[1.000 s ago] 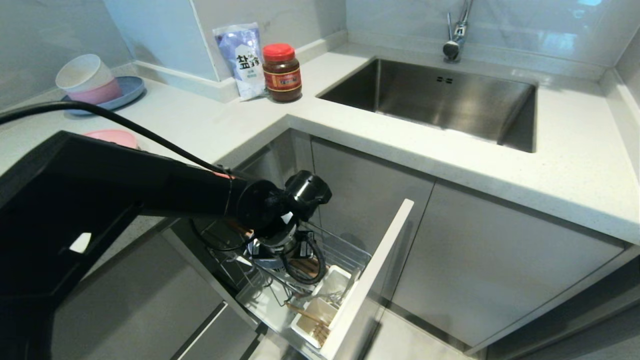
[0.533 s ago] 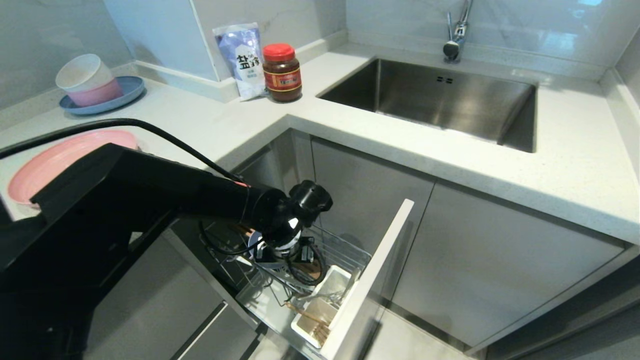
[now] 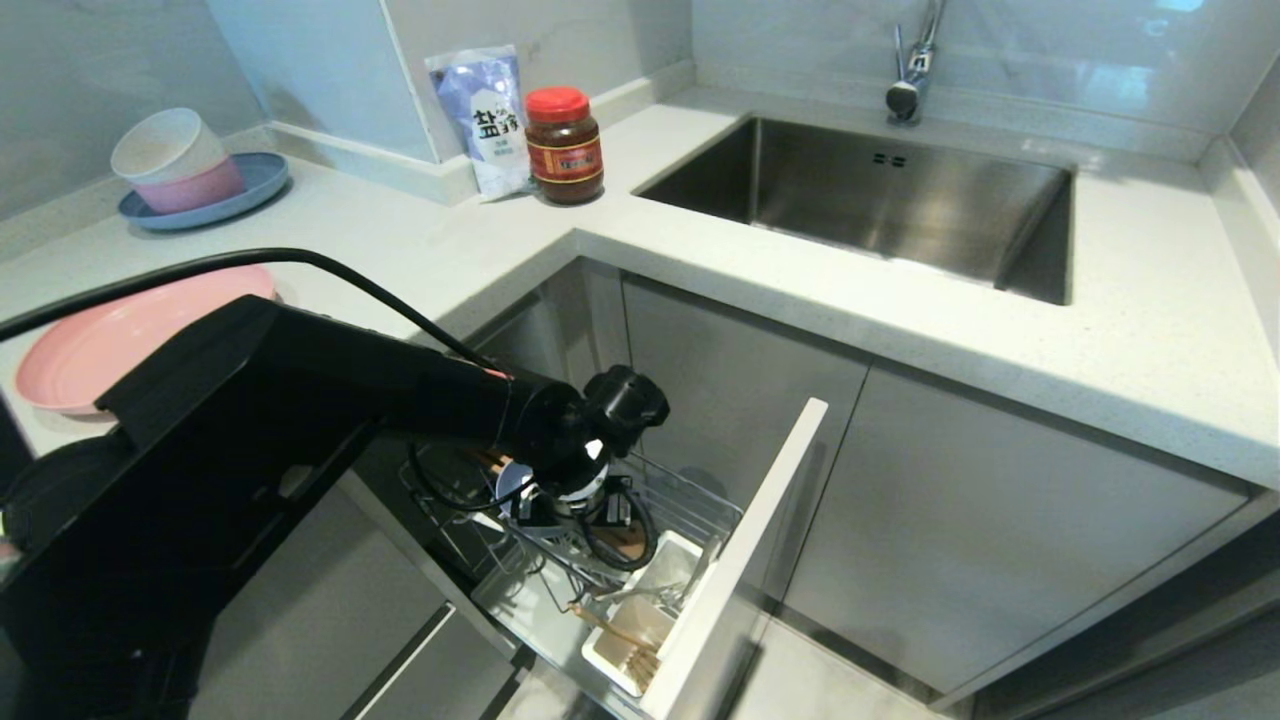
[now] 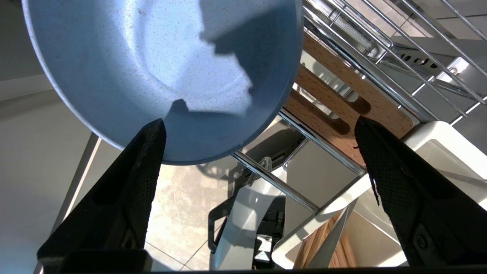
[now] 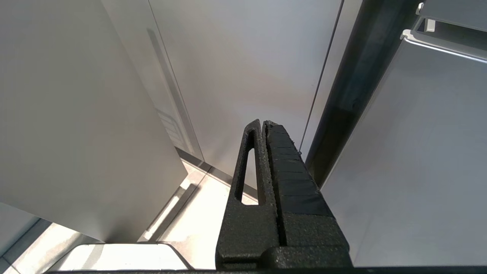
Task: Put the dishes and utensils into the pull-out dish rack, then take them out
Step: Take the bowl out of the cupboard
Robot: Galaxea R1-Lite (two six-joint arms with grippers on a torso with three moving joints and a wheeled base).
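The left gripper point(image 4: 258, 125) is held wide open, pointing downward; the right gripper point(image 5: 263, 123) is pressed closed.

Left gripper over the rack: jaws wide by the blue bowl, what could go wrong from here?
1. One finger overlaps the blue bowl's rim; moving the left gripper may nudge the bowl out of place.
2. The other finger is close to the wooden bar and chrome wires; it could snag.

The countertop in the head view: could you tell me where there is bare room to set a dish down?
The widest bare patch of the countertop lies right of the sink. Another stretches between the pink plate and the jar, up to the corner edge. It is crowded at the far left, where stacked bowls sit on a blue plate, and inside the dish rack, where the left gripper works.
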